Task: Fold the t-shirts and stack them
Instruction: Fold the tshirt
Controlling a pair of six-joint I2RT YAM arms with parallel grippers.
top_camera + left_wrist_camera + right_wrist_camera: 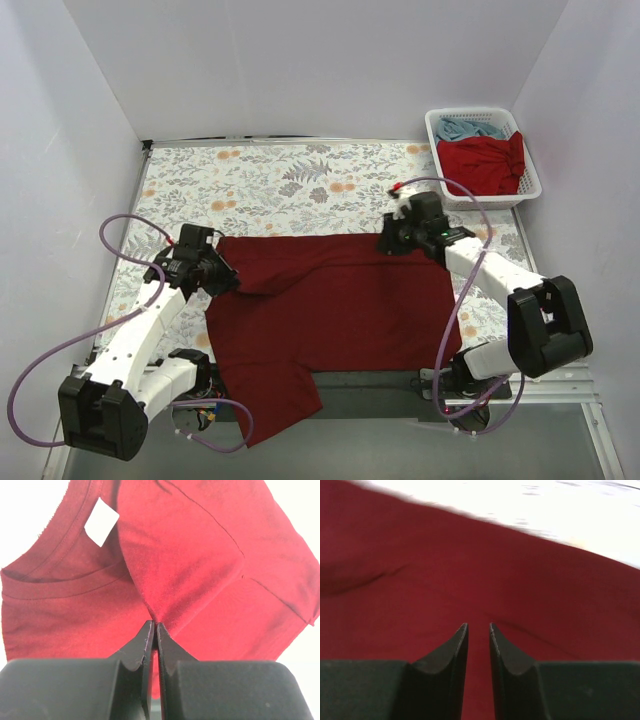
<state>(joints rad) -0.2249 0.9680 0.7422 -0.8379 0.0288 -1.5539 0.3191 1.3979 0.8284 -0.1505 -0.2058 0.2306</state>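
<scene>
Dark red cloth is pinched tight in the left claw (153, 626), a fold of the maroon shirt (340, 300) near its collar. The right claw (478, 627) is part open above the shirt's far edge, moving fast; it grips nothing. The shirt lies spread on the desk (280, 180), one part hanging off the near edge. That part could drag and spoil the fold, or the thin pinch could slip. The red shirt (485, 165) and blue shirt (470, 128) lie in the basket (533, 180), far off.
</scene>
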